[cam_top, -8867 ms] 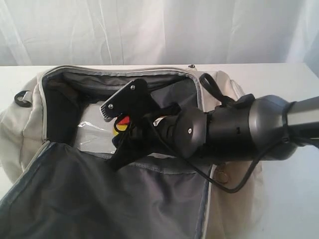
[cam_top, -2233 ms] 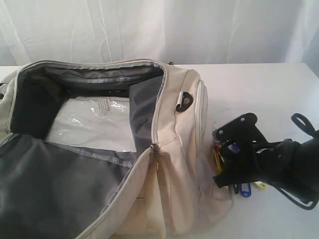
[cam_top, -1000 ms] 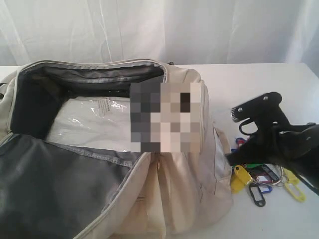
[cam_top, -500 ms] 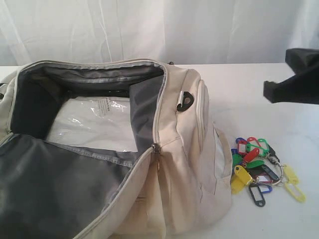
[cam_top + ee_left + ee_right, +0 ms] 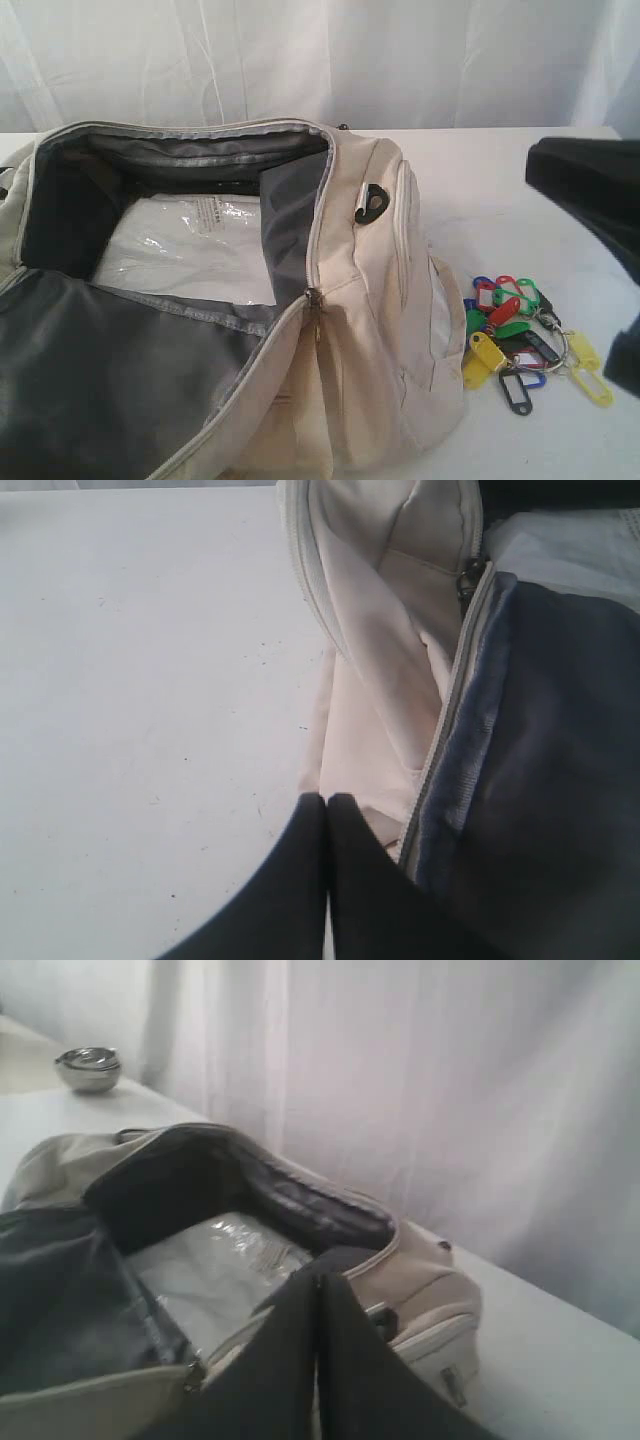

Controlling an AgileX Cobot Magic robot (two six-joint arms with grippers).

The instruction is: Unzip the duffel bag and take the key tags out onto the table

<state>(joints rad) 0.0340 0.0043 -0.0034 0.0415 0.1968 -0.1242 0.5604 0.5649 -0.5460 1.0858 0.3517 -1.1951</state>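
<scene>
OK, tabletop (image 5: 500, 170) is carrying everything, with a white curtain (image 5: 300, 60) hanging behind it. Duffel bag (image 5: 370, 300) is taking up the left and middle of the exterior view, main zip gaping open, grey lining showing, flap folding toward the camera. A clear-wrapped white packet (image 5: 190, 250) is lying inside on the bag floor. Right arm (image 5: 590, 190) is showing only as a dark blurred mass at the right edge of the exterior view; its pincer isn't resolving there. Key tags (image 5: 515, 335) are lying out on the tabletop just beside the bag's right end, a loose bunch in red, green, blue, yellow and black on metal rings.

Right pincer (image 5: 319, 1285), in its wrist view: fingers pressing together, gripping nothing, looking over the open bag. Left pincer (image 5: 327, 802): fingers likewise meeting tip to tip, empty, sitting by the bag's cream side next to the grey flap edge; can't tell if it's touching the tabletop.

Small metal bowls (image 5: 88, 1068) are sitting far off in the right wrist view. Black D-ring (image 5: 372, 203) is lying on the bag's top edge, zip slider (image 5: 313, 298) sitting at the end of the open zip.
</scene>
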